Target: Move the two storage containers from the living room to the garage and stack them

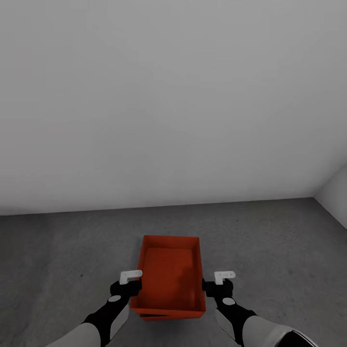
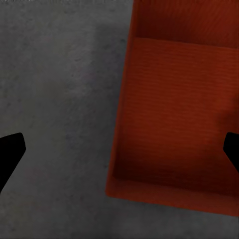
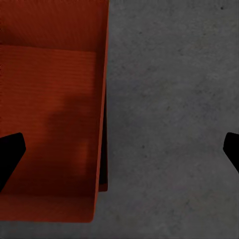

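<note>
Both end effectors (left [image 1: 131, 284], right [image 1: 218, 284]) spread wide, empty, flanking stacked containers [image 1: 169, 274] on grey floor [image 1: 58, 260]

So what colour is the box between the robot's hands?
Orange-red container, clearest in the head view.

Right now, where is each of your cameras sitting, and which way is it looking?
Head view: up on the head, looking forward and down at the grey floor, the pale wall and the orange box; both arms show, left gripper, right gripper.
Left wrist view: above the box's side wall, looking down; open dark fingertips show.
Right wrist view: above the opposite wall, looking down; a second box edge peeks out beneath.
Shared: the box and floor.
</note>
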